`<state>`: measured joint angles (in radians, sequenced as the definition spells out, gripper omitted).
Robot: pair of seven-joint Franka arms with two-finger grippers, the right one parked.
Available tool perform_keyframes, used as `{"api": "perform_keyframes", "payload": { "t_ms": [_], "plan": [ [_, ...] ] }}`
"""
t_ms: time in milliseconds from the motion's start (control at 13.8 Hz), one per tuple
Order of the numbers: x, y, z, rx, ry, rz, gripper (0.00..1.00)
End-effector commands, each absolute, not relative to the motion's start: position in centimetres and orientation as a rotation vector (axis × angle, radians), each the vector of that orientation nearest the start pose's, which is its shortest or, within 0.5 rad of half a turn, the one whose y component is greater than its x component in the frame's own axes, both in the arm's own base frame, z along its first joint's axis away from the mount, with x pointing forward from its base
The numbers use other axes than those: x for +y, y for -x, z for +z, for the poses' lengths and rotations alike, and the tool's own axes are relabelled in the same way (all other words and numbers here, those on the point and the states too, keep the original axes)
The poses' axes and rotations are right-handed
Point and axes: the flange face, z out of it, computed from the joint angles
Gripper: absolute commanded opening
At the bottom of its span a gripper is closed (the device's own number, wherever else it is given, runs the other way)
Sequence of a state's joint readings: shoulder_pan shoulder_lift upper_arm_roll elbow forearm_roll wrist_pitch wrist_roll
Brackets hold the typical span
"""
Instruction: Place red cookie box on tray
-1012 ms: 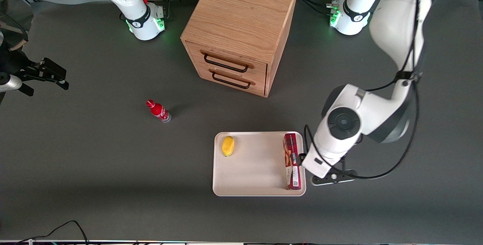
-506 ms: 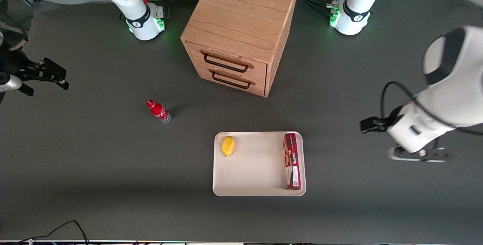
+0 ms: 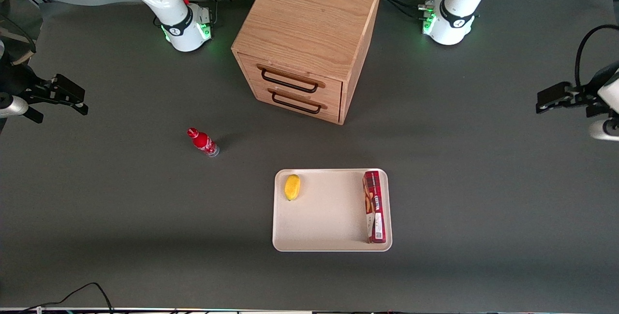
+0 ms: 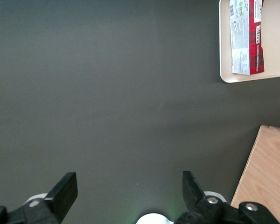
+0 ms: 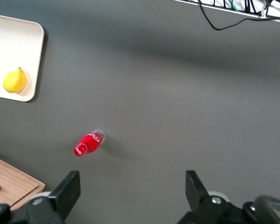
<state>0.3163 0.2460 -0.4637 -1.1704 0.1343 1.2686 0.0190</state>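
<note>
The red cookie box (image 3: 375,206) lies flat on the cream-white tray (image 3: 329,222), along the tray's edge toward the working arm's end. In the left wrist view the box (image 4: 246,35) rests on the tray (image 4: 276,42), far from the fingers. The left arm's gripper (image 3: 549,101) hangs at the working arm's end of the table, well away from the tray and farther from the front camera. It is open and empty (image 4: 128,191), above bare dark table.
A yellow lemon (image 3: 292,186) lies on the tray at its other end. A small red bottle (image 3: 203,142) lies on the table toward the parked arm's end. A wooden drawer cabinet (image 3: 309,28) stands farther from the front camera than the tray.
The left arm has drawn away from the cookie box toward its own end of the table and away from the front camera. The box stays where it lay on the tray.
</note>
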Motion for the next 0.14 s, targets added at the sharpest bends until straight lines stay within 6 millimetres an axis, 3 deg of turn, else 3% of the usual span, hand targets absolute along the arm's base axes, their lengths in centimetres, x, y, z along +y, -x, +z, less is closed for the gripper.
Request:
{"api": "perform_keyframes", "payload": {
  "t_ms": [0, 72],
  "plan": [
    [-1.21, -57.42, 66.98, 0.298, 3.102, 0.216, 1.0],
    [-1.13, -57.3, 67.11, 0.329, 3.098, 0.224, 1.0]
  ]
}}
